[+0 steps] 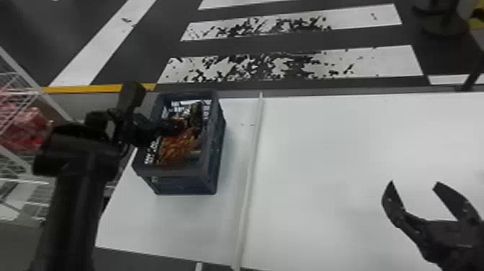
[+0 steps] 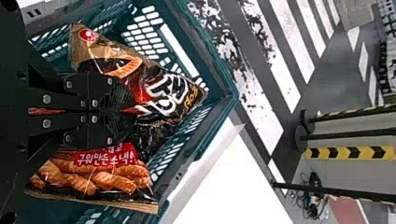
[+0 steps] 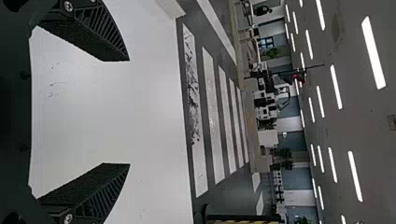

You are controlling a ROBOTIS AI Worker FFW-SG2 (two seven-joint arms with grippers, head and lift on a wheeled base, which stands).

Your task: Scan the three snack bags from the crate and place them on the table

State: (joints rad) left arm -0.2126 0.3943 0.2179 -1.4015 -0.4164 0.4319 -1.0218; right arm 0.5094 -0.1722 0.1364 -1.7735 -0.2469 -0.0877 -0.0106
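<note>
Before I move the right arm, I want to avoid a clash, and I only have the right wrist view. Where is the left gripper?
Observer: The left gripper is at the opening of the dark blue-green slatted plastic crate, over on the robot's left.
Operator: Is it open or closed?
Observer: Its fingers are together; whether they pinch anything, I can't tell.
Operator: And what is in there with it?
Observer: At least two snack bags: a glossy black-and-tan bag with white lettering and a bag with a red band and pictured brown twisted snacks.
</note>
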